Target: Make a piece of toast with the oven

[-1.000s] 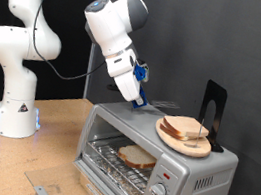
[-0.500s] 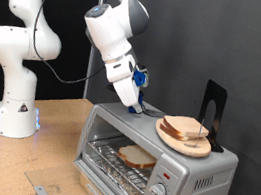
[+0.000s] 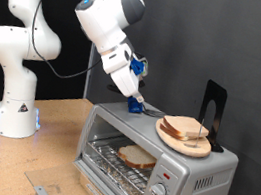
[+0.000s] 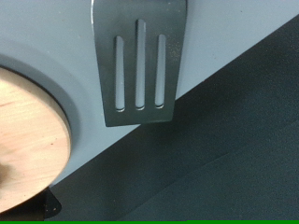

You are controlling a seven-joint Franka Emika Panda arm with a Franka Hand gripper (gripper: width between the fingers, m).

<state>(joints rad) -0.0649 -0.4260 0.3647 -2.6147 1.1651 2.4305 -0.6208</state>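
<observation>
Step in hand: the arm has let go of a slotted metal spatula (image 4: 140, 65) on top of the oven (image 3: 156, 161). Judged from the pictures, this is the part of the task where bread is moved between the wooden plate (image 3: 171, 137) and the oven rack (image 3: 119, 160).

Claw: the claw (image 3: 133, 100) hangs just above the oven's top, at the exterior view's left of the plate. The wrist view shows the spatula blade reaching out from under the hand, but the claw is open and has let go of the handle.

Spatula: the blade carries nothing. In the wrist view it lies over the grey oven top, just beside the plate's rim, not under any bread.

Piece of toast: one piece of toast (image 3: 137, 158) lies on the wire rack inside the oven, seen through the front opening. More bread (image 3: 188, 129) is stacked on the plate on top of the oven.

Oven: it stands on the tabletop (image 3: 62, 131). Whether the door is down or only clear glass is hard to tell from this angle. The knobs (image 3: 157, 193) are at its right end in the exterior view.

What the next move calls for: lifting the open claw clear, because the plate is near and a push against its rim could slide it along the oven top.

Risk: the plate sits close to the oven's edge.
</observation>
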